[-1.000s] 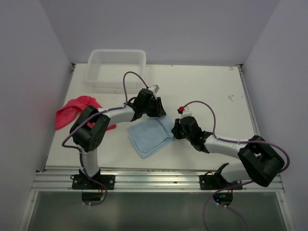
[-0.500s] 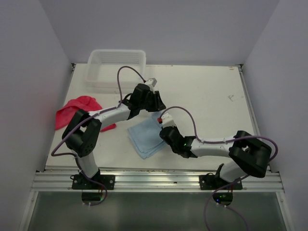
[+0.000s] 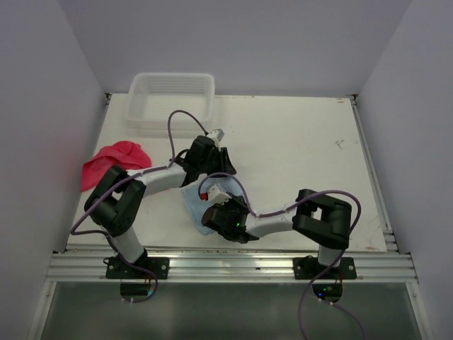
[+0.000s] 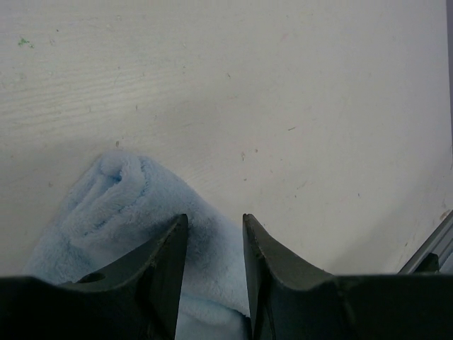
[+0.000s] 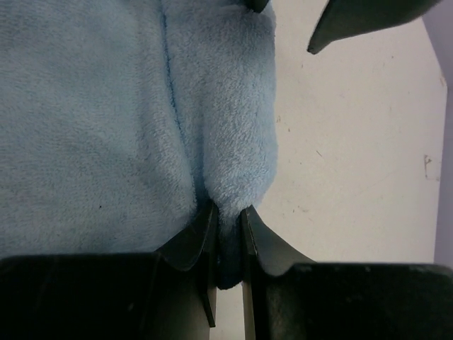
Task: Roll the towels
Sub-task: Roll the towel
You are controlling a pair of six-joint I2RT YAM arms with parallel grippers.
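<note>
1. Near the front of the tabletop (image 3: 297, 142), about in the middle, lies the light blue towel (image 5: 92, 106) (soft and fluffy when seen up close). Both arms reach over it, so from above only a little bit of blue shows.
2. One side of this towel is curled up into a thick, puffy fold.
3. The right fingers (image 5: 202, 237) are squeezed tight on one end of that fold, with blue cloth pinched between them.
4. The left fingers (image 4: 170, 248) stand a bit apart at the other end of the fold, above the blue cloth. They do not pinch it.
5. The red towel (image 3: 113, 161) sits in a crumpled heap at the left edge of the tabletop, well apart from the blue one.
6. At the back left corner stands the clear plastic basket (image 3: 170, 120), a little way behind the red towel.
</note>
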